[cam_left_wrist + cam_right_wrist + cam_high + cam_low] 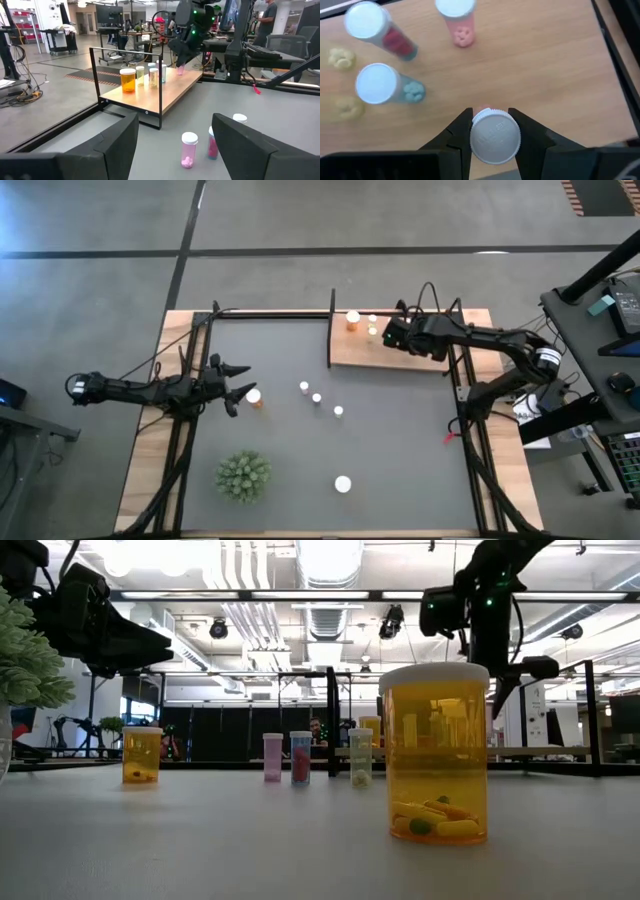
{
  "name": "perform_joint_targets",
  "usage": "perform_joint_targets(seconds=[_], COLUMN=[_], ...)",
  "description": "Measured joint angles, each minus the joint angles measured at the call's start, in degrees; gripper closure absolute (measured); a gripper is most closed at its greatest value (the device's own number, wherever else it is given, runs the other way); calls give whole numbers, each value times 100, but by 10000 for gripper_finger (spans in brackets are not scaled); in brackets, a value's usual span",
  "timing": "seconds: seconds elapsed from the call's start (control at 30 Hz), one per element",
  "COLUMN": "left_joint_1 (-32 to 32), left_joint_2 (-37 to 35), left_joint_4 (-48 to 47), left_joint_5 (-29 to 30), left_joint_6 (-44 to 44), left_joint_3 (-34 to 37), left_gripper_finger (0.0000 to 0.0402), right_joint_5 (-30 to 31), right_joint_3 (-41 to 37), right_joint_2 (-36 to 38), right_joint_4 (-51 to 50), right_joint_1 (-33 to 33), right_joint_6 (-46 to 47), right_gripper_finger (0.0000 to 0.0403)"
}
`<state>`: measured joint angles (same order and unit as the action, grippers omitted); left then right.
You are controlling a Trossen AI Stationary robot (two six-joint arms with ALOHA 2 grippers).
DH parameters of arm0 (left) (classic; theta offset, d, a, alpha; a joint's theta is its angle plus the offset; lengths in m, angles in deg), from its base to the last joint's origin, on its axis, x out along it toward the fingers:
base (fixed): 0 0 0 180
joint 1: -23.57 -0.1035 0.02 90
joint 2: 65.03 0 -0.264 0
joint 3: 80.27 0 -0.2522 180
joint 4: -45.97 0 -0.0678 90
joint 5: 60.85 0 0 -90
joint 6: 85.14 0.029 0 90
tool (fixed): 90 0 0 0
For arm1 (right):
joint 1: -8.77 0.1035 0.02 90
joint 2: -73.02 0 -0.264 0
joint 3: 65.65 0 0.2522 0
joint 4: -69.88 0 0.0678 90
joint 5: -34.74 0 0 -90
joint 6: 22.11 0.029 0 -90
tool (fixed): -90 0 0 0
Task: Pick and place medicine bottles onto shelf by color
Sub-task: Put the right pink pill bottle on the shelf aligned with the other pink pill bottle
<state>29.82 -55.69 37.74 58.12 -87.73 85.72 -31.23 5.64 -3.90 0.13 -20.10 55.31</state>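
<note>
One pink bottle [495, 136] is clamped in your right claw [492, 131] over the shelf [560, 65]; releasing crookedly could topple its neighbours.

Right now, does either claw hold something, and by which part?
The right claw holds a small pink bottle by its white cap, over the shelf. The left claw is open and empty.

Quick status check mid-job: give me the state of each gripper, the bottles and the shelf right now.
right gripper: shut on a white-capped pink bottle, above the shelf.
left gripper: open, empty, beside an orange bottle on the mat.
shelf: holds several upright bottles near its far end.
large orange bottle: upright on the mat, capped, pills inside.
three small bottles: upright mid-mat, not yet shelved.
</note>
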Motion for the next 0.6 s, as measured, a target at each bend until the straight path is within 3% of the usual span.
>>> perform_joint_targets(seconds=[0.6], left_joint_1=[0], left_joint_2=[0], left_joint_4=[1], left_joint_5=[0], left_joint_6=[0], left_joint_3=[0], left_gripper_finger=[164], right_joint_5=[0], right_joint_3=[7], right_joint_2=[-268], right_joint_4=[453], right_joint_1=[-313], right_joint_6=[-573], right_gripper_finger=[302])
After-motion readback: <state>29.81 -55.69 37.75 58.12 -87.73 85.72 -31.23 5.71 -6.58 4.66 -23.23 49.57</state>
